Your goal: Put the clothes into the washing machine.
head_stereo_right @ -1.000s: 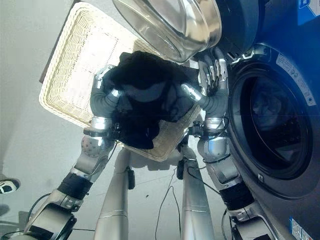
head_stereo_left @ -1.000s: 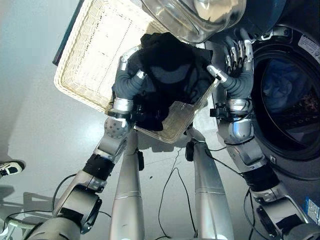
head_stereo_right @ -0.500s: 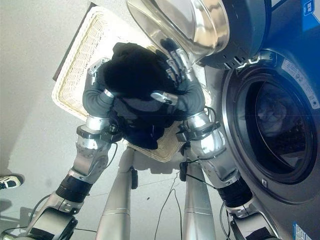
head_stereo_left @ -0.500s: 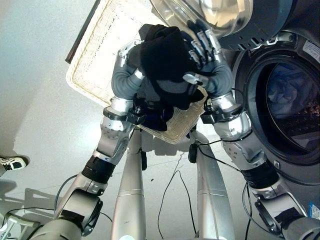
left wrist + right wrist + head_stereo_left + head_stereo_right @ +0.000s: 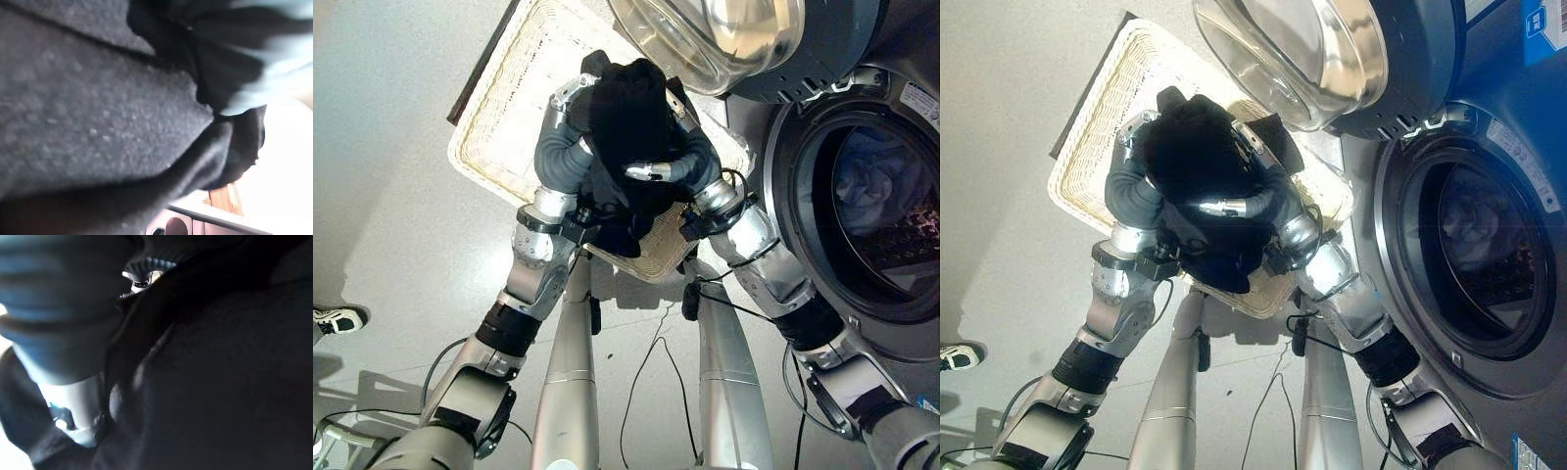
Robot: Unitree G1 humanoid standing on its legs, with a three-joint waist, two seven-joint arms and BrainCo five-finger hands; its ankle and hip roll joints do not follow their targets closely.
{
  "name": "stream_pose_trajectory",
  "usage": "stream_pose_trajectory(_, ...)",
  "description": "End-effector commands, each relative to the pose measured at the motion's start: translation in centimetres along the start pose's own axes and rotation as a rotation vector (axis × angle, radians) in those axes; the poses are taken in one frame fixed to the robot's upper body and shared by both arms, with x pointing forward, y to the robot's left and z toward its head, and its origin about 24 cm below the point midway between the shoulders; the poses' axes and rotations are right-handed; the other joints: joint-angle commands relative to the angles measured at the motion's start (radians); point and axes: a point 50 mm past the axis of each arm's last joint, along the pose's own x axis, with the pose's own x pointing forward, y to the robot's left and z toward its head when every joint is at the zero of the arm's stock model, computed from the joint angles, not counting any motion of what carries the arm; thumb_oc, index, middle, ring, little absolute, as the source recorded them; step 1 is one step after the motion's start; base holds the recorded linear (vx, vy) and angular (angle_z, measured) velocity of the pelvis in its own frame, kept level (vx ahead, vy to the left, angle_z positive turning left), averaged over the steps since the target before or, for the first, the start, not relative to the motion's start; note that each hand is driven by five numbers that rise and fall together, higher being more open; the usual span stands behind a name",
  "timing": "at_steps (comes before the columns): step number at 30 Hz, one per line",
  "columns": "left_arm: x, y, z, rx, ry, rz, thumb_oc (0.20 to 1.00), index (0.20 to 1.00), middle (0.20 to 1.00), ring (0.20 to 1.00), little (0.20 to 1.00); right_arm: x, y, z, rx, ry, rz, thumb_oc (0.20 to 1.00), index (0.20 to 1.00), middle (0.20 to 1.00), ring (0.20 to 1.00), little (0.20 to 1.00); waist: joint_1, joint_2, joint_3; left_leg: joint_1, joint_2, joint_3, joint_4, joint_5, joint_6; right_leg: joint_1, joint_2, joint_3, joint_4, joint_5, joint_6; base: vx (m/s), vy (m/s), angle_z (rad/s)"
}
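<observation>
Lower frame: bare grey floor (image 5: 401,245), both arms rising from the bottom edge toward centre.

Centre: dark garment (image 5: 628,127), bundled black cloth, pressed between the two arms over the wicker basket (image 5: 524,88). Left robot hand (image 5: 570,96) at the bundle's left flank, fingers buried in cloth; grip not readable. Right robot hand (image 5: 651,172) now swung in from the washer side, laid across the bundle's front with two silver digits showing; rest hidden, closure not readable. Both wrist views close on dark fabric.

Change noted: right arm moved off the door rim onto the garment; two-handed hold likely forming, lift already evident.

Upper right: washing machine (image 5: 862,186), open door (image 5: 724,39) overhead, drum already containing pale laundry (image 5: 876,181).
</observation>
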Motion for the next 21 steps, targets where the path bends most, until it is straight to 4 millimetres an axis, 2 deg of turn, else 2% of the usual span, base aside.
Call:
stream_pose_trajectory(1,3.2,-2.5,4.1,-0.043,-0.302,-0.151,0.2,0.2,0.2,0.2,0.2,0.1,0.5,-0.3,-0.087,0.026,0.03,1.0,1.0,1.0,1.0,1.0,0.003,0.038,-0.02,-0.026,-0.083,0.02,0.097,-0.081,0.042,0.09,0.052,-0.091,-0.325,0.24,0.061,0.0,0.0,0.0)
stream_pose_trajectory(9,3.7,-3.1,4.9,-0.063,-0.36,-0.206,0.2,0.2,0.2,0.2,0.2,0.2,-1.1,-1.6,-0.257,0.092,-0.077,1.0,1.0,1.0,1.0,1.0,0.008,0.044,-0.02,-0.03,-0.091,0.016,0.109,-0.084,0.045,0.087,0.052,-0.093,-0.317,0.236,0.057,0.0,0.0,0.0)
stream_pose_trajectory(15,3.8,-3.4,5.6,-0.069,-0.425,-0.234,0.2,0.2,0.2,0.2,0.2,0.1,-2.8,-2.3,-0.435,0.132,-0.243,1.0,1.0,1.0,1.0,1.0,0.008,0.049,-0.02,-0.034,-0.095,0.016,0.119,-0.088,0.047,0.083,0.054,-0.09,-0.307,0.231,0.055,0.01,0.003,0.03)
stream_pose_trajectory(18,3.8,-3.4,5.6,-0.069,-0.425,-0.234,0.2,0.2,0.2,0.2,0.2,0.1,-2.8,-2.3,-0.435,0.132,-0.243,1.0,1.0,1.0,1.0,1.0,0.008,0.049,-0.02,-0.034,-0.095,0.016,0.119,-0.088,0.047,0.083,0.054,-0.09,-0.307,0.231,0.055,0.0,0.0,0.0)
stream_pose_trajectory(21,3.8,-3.2,6.3,-0.105,-0.481,-0.244,0.2,0.2,0.2,0.2,0.2,-0.1,-3.9,-2.9,-0.546,0.176,-0.339,1.0,1.0,1.0,1.0,1.0,0.009,0.056,-0.02,-0.045,-0.097,0.016,0.132,-0.093,0.049,0.071,0.056,-0.086,-0.293,0.227,0.055,0.0,0.0,0.0)
